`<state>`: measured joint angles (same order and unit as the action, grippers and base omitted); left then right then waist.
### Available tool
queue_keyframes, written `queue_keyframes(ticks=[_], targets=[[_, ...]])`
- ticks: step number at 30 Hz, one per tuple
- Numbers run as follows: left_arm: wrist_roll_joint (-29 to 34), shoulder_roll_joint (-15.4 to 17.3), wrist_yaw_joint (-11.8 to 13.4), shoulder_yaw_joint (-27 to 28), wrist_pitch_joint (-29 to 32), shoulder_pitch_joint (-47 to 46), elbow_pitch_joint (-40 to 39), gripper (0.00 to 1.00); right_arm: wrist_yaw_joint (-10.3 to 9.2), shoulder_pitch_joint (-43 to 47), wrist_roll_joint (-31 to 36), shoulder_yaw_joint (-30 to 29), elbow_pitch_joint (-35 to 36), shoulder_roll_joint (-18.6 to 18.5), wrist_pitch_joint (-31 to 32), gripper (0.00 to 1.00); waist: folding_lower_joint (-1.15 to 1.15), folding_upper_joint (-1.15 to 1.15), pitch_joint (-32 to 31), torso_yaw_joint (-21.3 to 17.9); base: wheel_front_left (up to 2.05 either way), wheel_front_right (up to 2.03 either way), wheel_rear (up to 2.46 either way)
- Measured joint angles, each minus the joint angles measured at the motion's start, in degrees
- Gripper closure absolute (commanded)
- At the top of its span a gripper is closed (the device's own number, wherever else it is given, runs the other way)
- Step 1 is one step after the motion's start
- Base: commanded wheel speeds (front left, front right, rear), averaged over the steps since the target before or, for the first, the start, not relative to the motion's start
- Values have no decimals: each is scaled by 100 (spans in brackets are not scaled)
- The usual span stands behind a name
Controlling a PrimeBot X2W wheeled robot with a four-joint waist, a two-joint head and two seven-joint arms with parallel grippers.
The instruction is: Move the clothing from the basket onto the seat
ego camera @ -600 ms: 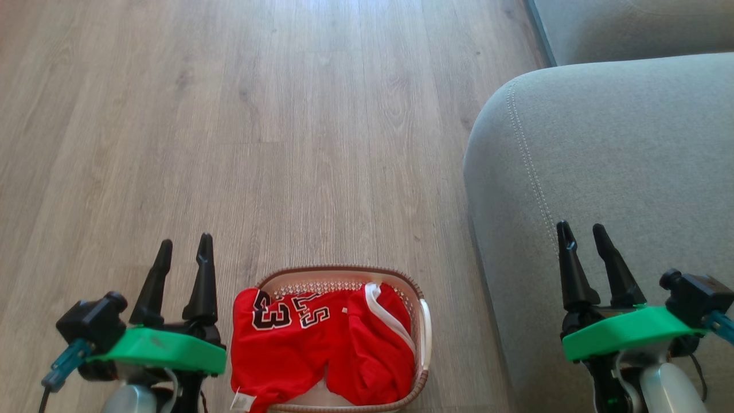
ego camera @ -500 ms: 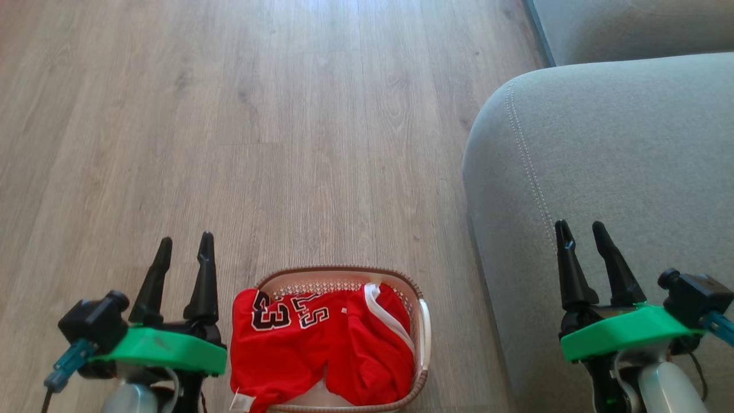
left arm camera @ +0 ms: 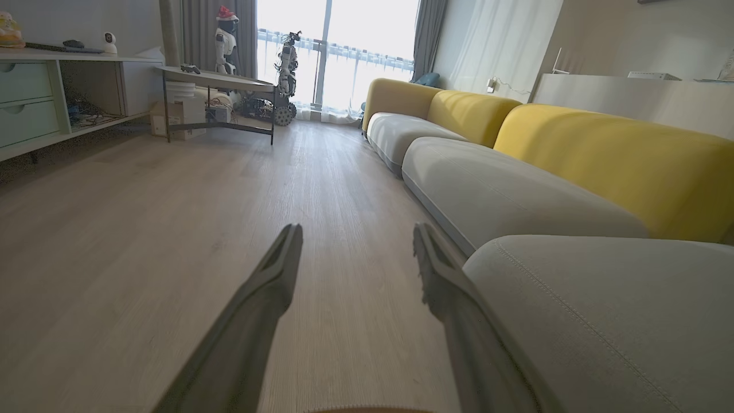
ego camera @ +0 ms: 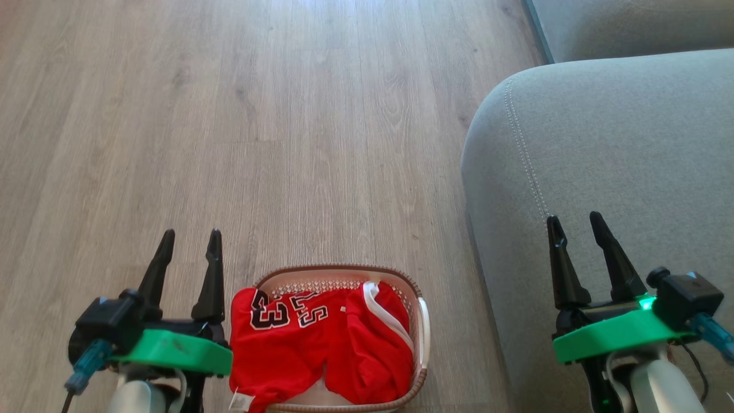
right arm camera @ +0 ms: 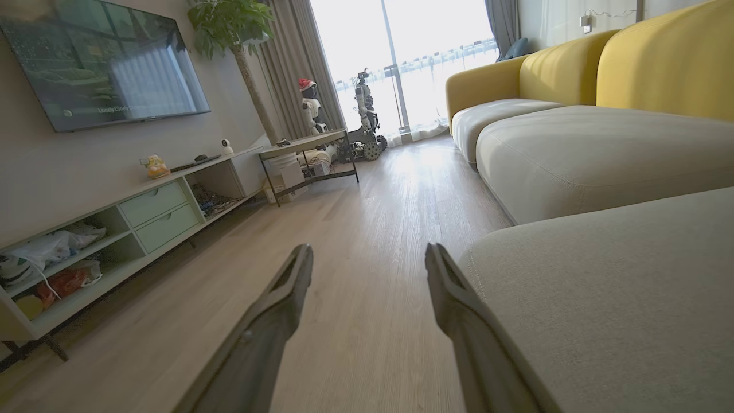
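Note:
The basket [ego camera: 422, 332] stands on the wooden floor at the bottom middle of the head view, cream with a brown woven rim. Red clothing [ego camera: 321, 344] with black-and-white numbers and white trim fills it and spills over its near left rim. The grey-green seat [ego camera: 619, 149] rises to the right of the basket. My left gripper [ego camera: 190, 236] is open just left of the basket, fingers empty. My right gripper [ego camera: 575, 221] is open above the seat's front corner, holding nothing. Both wrist views show parted fingers, the left gripper [left arm camera: 355, 229] and the right gripper [right arm camera: 369, 249], over bare floor beside the seat [left arm camera: 602, 310] [right arm camera: 602, 275].
A second grey cushion [ego camera: 631, 26] lies beyond the seat. Yellow backrests [left arm camera: 613, 155] line the sofa. A low TV cabinet [right arm camera: 132, 218] runs along the opposite wall, with a side table [right arm camera: 304, 149] and parked robots [left arm camera: 287, 74] by the far window. Open wooden floor [ego camera: 258, 126] lies ahead.
Both grippers have shifted slightly forward and inward toward the basket. The clothing and the basket have not moved.

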<state>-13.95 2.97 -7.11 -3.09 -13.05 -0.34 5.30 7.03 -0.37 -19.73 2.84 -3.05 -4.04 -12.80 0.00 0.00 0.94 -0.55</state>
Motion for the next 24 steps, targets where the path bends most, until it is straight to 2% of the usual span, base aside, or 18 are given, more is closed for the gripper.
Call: queue_keyframes(ticks=[11, 24], targets=[[614, 1, -1, -23, -124, -54, -97, 0, 2, 1, 572, 115, 124, -4, -153, 0, 0, 0, 35, -9, 0, 0, 0], [619, 1, -1, -21, -124, -57, -53, 0, 3, -1, 572, 114, 129, -13, -166, 0, 0, 0, 166, -80, 0, 0, 0]])
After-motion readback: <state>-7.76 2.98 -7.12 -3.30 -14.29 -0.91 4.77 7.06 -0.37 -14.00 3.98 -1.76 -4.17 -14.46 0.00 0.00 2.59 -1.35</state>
